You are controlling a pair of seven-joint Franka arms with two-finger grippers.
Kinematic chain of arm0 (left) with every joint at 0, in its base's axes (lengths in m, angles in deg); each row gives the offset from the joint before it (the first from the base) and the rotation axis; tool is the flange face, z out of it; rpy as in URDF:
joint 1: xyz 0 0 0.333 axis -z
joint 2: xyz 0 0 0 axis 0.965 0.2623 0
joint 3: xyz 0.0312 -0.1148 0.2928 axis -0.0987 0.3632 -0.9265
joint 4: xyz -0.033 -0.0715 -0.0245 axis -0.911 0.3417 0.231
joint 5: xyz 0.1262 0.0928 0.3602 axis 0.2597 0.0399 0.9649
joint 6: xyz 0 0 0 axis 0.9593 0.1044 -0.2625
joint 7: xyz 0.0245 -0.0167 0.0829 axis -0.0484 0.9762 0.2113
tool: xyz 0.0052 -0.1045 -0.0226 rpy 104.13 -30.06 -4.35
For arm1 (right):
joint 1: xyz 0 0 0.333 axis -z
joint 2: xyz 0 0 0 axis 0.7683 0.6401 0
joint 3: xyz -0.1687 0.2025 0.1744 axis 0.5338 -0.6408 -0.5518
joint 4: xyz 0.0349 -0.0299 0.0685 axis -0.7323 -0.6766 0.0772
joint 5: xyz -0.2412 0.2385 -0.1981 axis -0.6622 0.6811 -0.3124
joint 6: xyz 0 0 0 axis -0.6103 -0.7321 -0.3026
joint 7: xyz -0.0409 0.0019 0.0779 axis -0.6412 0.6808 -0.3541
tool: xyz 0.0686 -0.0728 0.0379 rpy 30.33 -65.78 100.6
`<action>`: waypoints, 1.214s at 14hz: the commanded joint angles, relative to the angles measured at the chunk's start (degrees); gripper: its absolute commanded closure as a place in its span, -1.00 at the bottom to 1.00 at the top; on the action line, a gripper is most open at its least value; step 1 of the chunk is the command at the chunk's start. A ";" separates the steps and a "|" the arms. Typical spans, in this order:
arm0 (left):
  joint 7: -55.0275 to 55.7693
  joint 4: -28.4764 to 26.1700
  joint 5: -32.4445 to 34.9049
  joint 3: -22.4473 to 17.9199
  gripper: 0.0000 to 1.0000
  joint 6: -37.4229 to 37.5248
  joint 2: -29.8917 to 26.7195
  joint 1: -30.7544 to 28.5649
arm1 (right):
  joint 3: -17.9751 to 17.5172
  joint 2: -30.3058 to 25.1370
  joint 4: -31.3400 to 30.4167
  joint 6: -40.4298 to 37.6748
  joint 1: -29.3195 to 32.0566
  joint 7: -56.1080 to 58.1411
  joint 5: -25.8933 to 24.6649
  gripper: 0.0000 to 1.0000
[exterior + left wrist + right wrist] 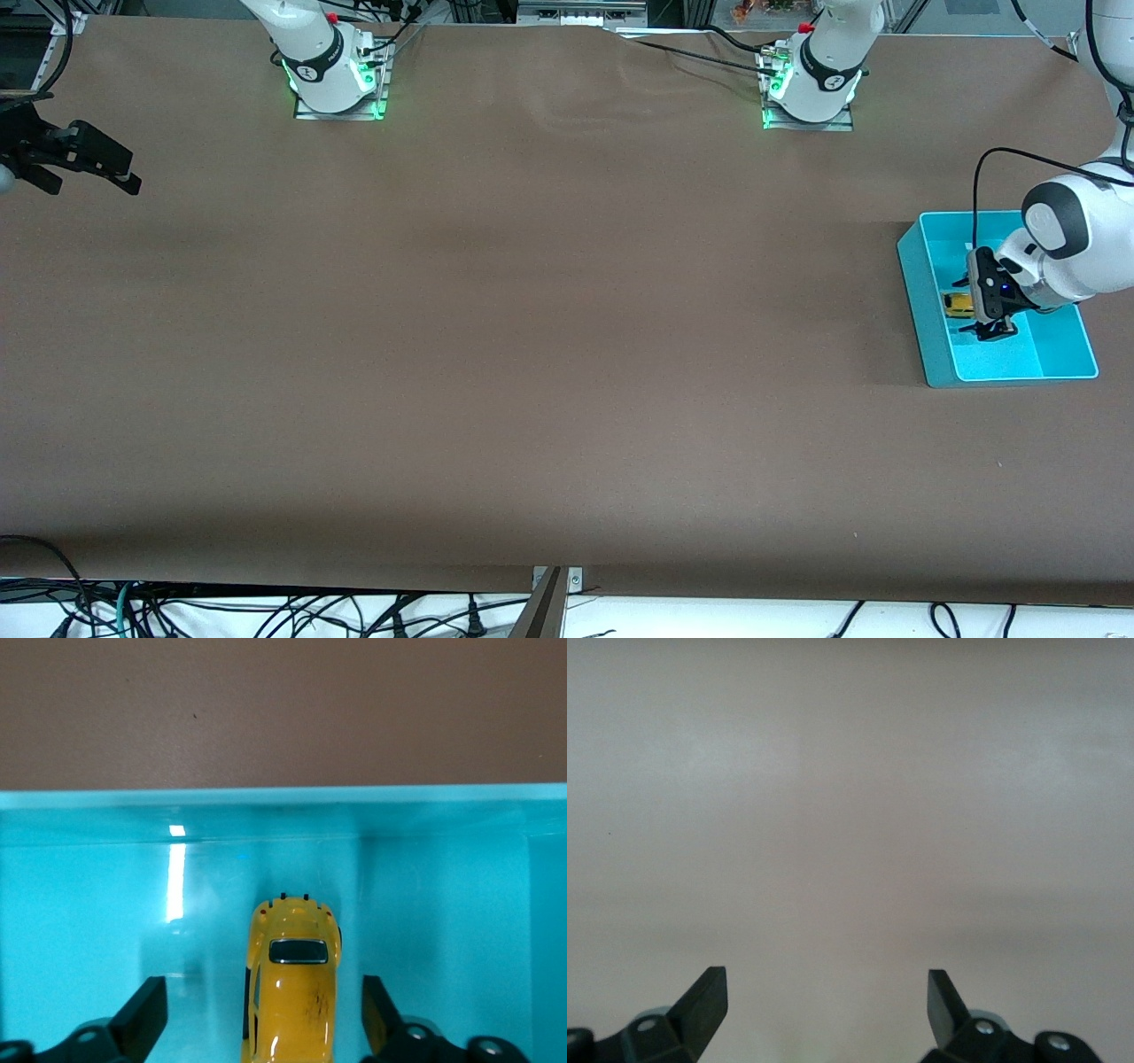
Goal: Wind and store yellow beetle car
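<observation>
The brown counter [532, 354] is seen bare across its middle; cables hang along the edge nearest the front cam.

At the left arm's end of the counter a turquoise bin [926, 310] is set flat on the surface. Its rim is seen in the left wrist view as a bright band w/ brown counter above it. The yellow beetle car [291, 988] is found inside that bin, resting on the bin floor on its wheels, roof up, dark window visible, some dark scuffs on the body. In the front view only a small yellow patch of the car [958, 305] is shown, just beside the gripper body, toward the bin wall that faces the right arm's end.

The left gripper [990, 330] is held low inside the bin, over the car. Its jaws are spread wide: in the left wrist view a black fingertip [146, 1014] is seen on each side of the car, w/ a clear strip of turquoise floor between each one and the car body. The car is not grasped; it is released and touched by neither jaw.

The right gripper [89, 168] is parked at the right arm's end of the counter, well apart from bin and car, approx. level w/ the arm bases in the front view. The arm is waiting. Its jaws are spread too, w/ nothing between them; only plain brown counter is shown under them in the right wrist view, w/ one fingertip [709, 1001] at each lower corner.
</observation>
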 commanded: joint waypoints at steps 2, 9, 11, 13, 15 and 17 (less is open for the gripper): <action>4.63 5.20 0.46 -0.13 -1.00 12.09 -4.49 2.85 | -0.10 0.77 2.03 -1.44 0.12 -0.61 0.10 -1.00; 25.80 14.70 0.38 0.05 -1.00 28.82 -10.64 13.39 | -0.19 0.85 2.03 -1.44 0.03 -0.36 0.19 -1.00; 30.64 17.24 -1.80 0.40 -1.00 29.35 -12.93 16.20 | -0.19 0.68 1.77 -1.62 0.03 -0.09 0.10 -1.00; 35.21 21.28 -3.75 0.40 -1.00 31.62 -13.47 19.62 | -0.45 0.86 1.86 -1.80 -0.32 -0.09 -0.42 -1.00; 40.48 24.71 -3.49 0.31 -1.00 33.04 -13.47 23.23 | -1.32 0.86 1.86 -1.53 -0.58 0.53 -1.21 -1.00; 44.88 27.18 -2.70 0.23 -1.00 32.78 -13.21 26.75 | -2.03 0.94 2.03 -1.27 -0.50 0.88 -1.83 -1.00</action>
